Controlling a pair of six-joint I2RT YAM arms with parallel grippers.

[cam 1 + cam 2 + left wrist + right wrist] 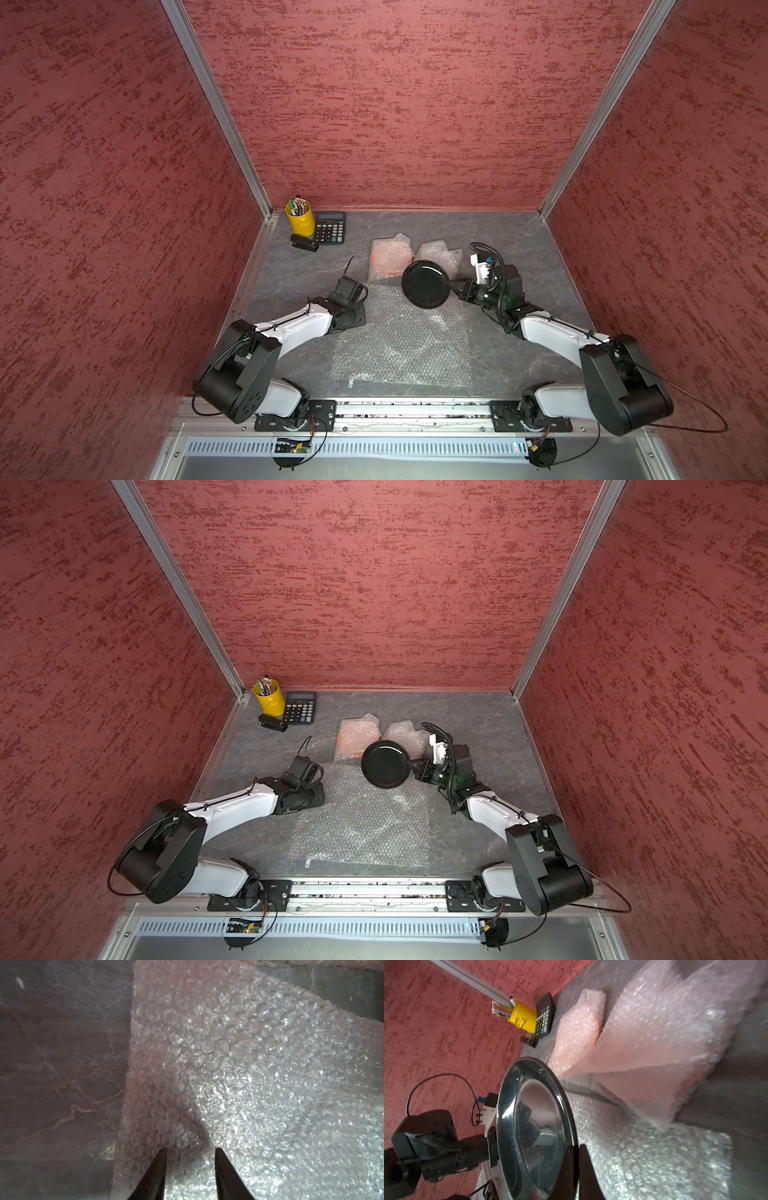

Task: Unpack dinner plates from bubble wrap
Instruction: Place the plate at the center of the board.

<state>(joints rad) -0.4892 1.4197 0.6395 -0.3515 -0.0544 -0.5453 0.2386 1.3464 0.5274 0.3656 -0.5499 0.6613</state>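
Observation:
A glossy black dinner plate (424, 284) (384, 764) hangs tilted above the far edge of a flat bubble wrap sheet (399, 345) (365, 825). My right gripper (578, 1147) is shut on the plate's (533, 1132) right rim. My left gripper (191, 1149) points down at the sheet's (249, 1064) left edge, jaws apart, with nothing between them. Behind the plate lie two wrapped bundles. Orange shows through the left bundle (388, 257) (577, 1030). The right bundle (440, 253) (654, 1043) is whitish and its contents are hidden.
A yellow pen cup (300, 218), a black calculator (330, 227) and a small black stapler (304, 243) sit in the back left corner. Red walls close in three sides. A metal rail (411, 409) runs along the front edge.

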